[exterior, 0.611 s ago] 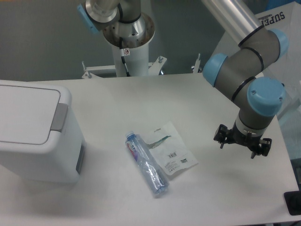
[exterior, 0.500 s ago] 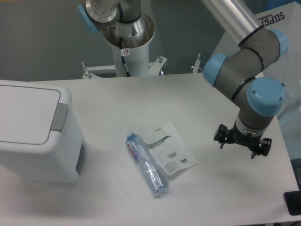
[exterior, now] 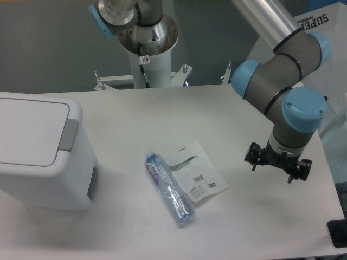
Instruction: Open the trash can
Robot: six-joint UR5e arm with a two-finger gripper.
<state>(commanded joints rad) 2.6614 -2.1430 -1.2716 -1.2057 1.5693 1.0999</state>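
The trash can [exterior: 38,151] is a large white boxy bin at the table's left edge. Its flat lid is down, with a grey latch tab [exterior: 68,135] on the right rim and a grey panel [exterior: 92,182] on the side wall. My gripper [exterior: 277,163] hangs far to the right, over the table's right side, pointing straight down. It shows below the wrist, its two black fingers spread wide open. Nothing is seen in its grasp.
A clear plastic bottle [exterior: 169,188] lies on the table between the bin and the gripper. It rests beside a white printed packet [exterior: 195,172]. The robot's base column [exterior: 147,54] stands at the back. A dark object [exterior: 338,233] sits at the right edge.
The arm's wrist and gripper have shifted very slightly to the left. The trash can, bottle and packet have not moved.
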